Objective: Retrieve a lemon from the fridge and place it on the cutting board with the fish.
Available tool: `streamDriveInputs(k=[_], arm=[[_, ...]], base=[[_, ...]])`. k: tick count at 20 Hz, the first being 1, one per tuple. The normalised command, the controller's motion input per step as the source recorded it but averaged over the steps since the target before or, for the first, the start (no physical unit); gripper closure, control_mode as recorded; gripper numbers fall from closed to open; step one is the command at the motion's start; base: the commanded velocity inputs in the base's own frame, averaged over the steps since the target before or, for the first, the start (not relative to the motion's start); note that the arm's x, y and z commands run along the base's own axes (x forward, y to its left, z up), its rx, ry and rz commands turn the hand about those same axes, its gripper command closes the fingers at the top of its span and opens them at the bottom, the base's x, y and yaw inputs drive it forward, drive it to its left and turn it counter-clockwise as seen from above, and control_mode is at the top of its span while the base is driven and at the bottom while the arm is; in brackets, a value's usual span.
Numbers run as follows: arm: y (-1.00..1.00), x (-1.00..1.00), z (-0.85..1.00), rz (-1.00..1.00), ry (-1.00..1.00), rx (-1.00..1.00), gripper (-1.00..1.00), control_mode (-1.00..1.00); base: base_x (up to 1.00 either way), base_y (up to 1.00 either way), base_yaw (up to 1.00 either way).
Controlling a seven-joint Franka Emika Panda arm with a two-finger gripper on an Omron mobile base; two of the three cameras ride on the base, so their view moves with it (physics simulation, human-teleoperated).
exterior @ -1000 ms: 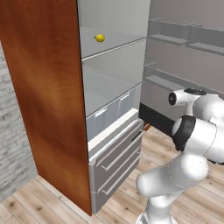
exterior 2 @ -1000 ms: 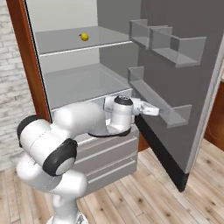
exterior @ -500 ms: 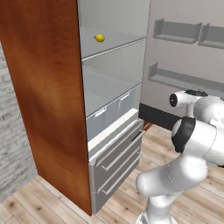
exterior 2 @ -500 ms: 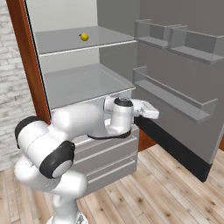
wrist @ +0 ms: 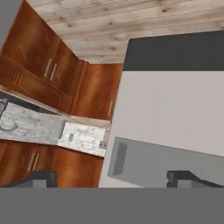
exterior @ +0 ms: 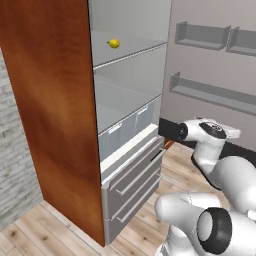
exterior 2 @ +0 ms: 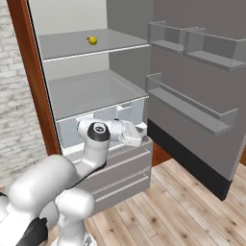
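The fridge point(exterior: 131, 21) stands open, its door point(exterior: 210, 70) swung wide to the right. On its upper shelf lies the small yellow lemon point(exterior: 114, 43), also in the right base view as the lemon point(exterior 2: 92, 41). My gripper point(exterior 2: 141, 138) hovers well below it, level with the translucent drawers point(exterior: 127, 127), between fridge body and door point(exterior 2: 192, 77). In the hand view the gripper point(wrist: 113, 179) is open, its fingertips point(wrist: 41, 178) wide apart with nothing between them, facing the door's inner side. The cutting board and the fish are out of view.
A tall brown wooden panel point(exterior: 50, 100) flanks the fridge's left side, with a grey brick wall point(exterior: 15, 180) beyond it. Grey lower drawers point(exterior: 132, 172) sit under the shelves. Door shelves point(exterior 2: 192, 103) jut toward the arm. Wooden floor point(exterior 2: 182, 206) lies open at the right.
The fridge door has swung further open to the right. The hand has drawn back a little toward the fridge's drawers, jaws still wide.
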Motion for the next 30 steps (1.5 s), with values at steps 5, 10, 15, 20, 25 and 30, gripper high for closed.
streamDriveInputs(k=[5, 10, 15, 20, 25, 30], arm=[[0.88, -0.25, 0.00, -0.03, 0.00, 0.48, -1.00, -1.00], [0.80, -0.27, -0.16, -0.03, 0.06, 0.78, -1.00, -1.00], [0.96, -0.14, -0.16, 0.02, 0.17, 0.75, -1.00, -1.00], [0.30, -0.01, 0.09, 0.50, 0.25, 0.20, -1.00, -1.00], [0.00, 0.00, 0.36, 0.57, 0.11, -0.04, -1.00, -1.00], [0.00, -0.29, 0.17, 0.61, 0.04, -0.02, -1.00, -1.00]], base=[[0.00, 0.00, 0.00], [0.00, 0.00, 0.00], [0.00, 0.00, 0.00], [0.00, 0.00, 0.00], [0.00, 0.00, 0.00], [0.00, 0.00, 0.00]])
